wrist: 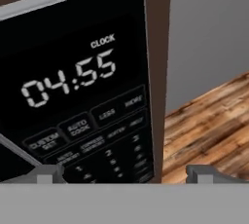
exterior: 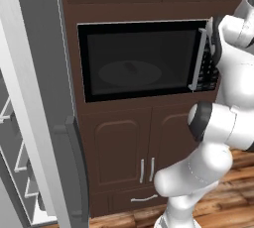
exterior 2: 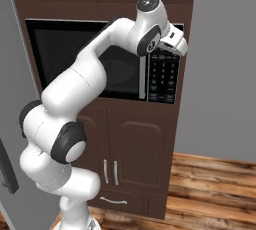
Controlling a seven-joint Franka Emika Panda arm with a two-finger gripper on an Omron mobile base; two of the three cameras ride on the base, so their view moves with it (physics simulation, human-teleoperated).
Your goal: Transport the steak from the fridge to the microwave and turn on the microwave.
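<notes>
The microwave [exterior: 141,59] sits built into the dark brown cabinets [exterior: 124,157], its door closed with the silver handle [exterior: 197,61] at the 3 o'clock edge of the glass. Behind the glass, a small dark flat shape on the turntable is probably the steak [exterior: 130,67] (too dim to be sure). The gripper [wrist: 125,173] hovers close before the keypad [wrist: 104,145], fingers spread wide and holding nothing. Open room lies at 3 o'clock: grey wall [exterior 2: 225,64] and bare wood floor [exterior 2: 210,189]. At 9 o'clock the fridge [exterior: 34,103] door stands open, crowding that side.
</notes>
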